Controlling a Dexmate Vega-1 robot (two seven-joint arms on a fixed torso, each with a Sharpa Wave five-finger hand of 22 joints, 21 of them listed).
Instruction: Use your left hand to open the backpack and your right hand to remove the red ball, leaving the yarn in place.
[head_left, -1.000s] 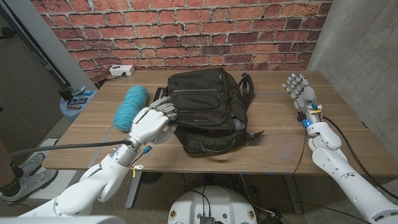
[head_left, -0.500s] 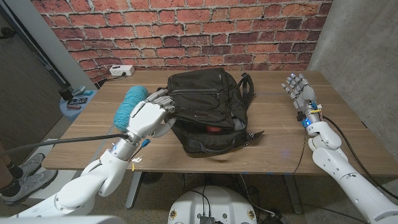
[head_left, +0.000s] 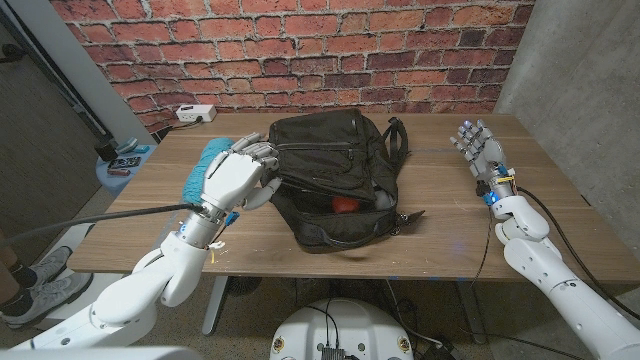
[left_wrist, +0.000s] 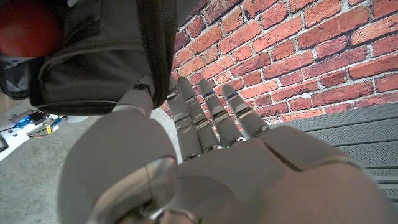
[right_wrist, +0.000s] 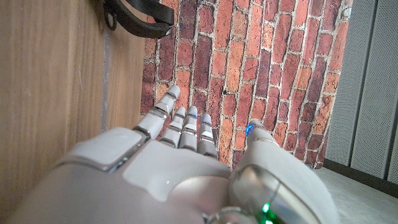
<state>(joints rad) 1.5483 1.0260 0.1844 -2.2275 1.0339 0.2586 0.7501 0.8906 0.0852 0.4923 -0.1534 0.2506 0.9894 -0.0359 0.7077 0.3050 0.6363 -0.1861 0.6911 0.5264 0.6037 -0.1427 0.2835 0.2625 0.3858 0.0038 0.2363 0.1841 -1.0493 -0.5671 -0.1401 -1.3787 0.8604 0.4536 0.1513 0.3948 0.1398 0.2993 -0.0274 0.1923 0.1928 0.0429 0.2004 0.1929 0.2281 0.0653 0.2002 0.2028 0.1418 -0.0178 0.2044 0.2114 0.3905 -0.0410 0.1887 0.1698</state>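
- Our left hand (head_left: 236, 176) grips the backpack's (head_left: 335, 150) upper flap at its left edge, lifting it so the opening gapes toward us.
- Inside that opening we see the red ball (head_left: 344, 204).
- The blue yarn (head_left: 205, 161) lies outside, just left of the backpack.
- Our right hand (head_left: 481, 148) waits well right of the backpack, fingers spread, holding nothing, ready to reach in.

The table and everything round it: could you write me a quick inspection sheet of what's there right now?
Surface: wooden table.
Job's things: black backpack lifted open at its near side, red ball visible inside; blue yarn beside it.
Clutter: a few small things on a blue stand left of the table.
Hands: left robot hand grips the backpack's flap; right robot hand apart, fingers spread, empty.
Cables: black cable along the left arm.
Surroundings: brick wall, white power strip.
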